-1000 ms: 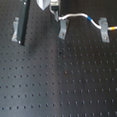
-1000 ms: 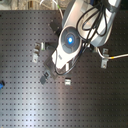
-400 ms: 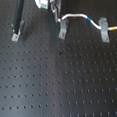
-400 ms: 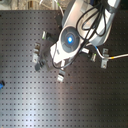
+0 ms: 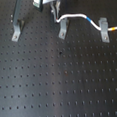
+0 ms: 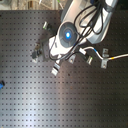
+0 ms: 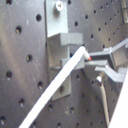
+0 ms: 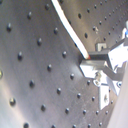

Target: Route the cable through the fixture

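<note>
The white cable (image 5: 76, 16) runs from my gripper (image 5: 53, 14) in an arc to the first exterior view's right. Its blue band (image 5: 90, 21) comes before the right fixture (image 5: 105, 31), which it crosses, and its yellow-orange mark (image 5: 115, 27) lies beyond. The middle fixture (image 5: 64, 30) stands just below the held part. In the first wrist view my gripper (image 7: 90, 60) is shut on the cable partway along, right beside a grey slotted fixture (image 7: 63, 44). The second wrist view shows the same grip (image 8: 90, 58) on the cable (image 8: 70, 29).
A third fixture (image 5: 15, 34) stands at the first exterior view's left, with a long dark bar (image 5: 18, 10) slanting above it. The second exterior view shows several small fixtures (image 6: 55, 71) on the black perforated board (image 6: 75, 105) and the arm's body with a blue light (image 6: 67, 35).
The arm has shifted slightly toward the second exterior view's top, still holding the cable partway along. The rest of the cable has barely moved.
</note>
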Robot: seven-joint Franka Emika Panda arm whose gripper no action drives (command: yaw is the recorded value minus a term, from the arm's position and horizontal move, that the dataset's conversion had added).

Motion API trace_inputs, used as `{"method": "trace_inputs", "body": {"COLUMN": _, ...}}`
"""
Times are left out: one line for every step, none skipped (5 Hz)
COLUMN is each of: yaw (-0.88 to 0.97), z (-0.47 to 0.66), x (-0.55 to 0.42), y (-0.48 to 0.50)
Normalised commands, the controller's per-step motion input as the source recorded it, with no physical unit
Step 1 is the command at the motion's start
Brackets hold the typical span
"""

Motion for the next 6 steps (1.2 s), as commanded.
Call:
{"method": "trace_inputs", "body": {"yaw": 0.15, "z": -0.01, "x": 0.445, "y": 0.024}}
{"method": "trace_inputs", "body": {"yaw": 0.19, "z": 0.0, "x": 0.547, "y": 0.003}}
{"method": "trace_inputs", "body": {"yaw": 0.27, "z": 0.0, "x": 0.239, "y": -0.142}}
{"method": "trace_inputs", "body": {"yaw": 0.33, "z": 0.0, "x": 0.285, "y": -0.188}}
{"method": "trace_inputs", "body": {"yaw": 0.03, "z": 0.02, "x": -0.329, "y": -0.224}}
{"method": "trace_inputs", "body": {"yaw": -0.11, "z": 0.0, "x": -0.405, "y": -0.127}}
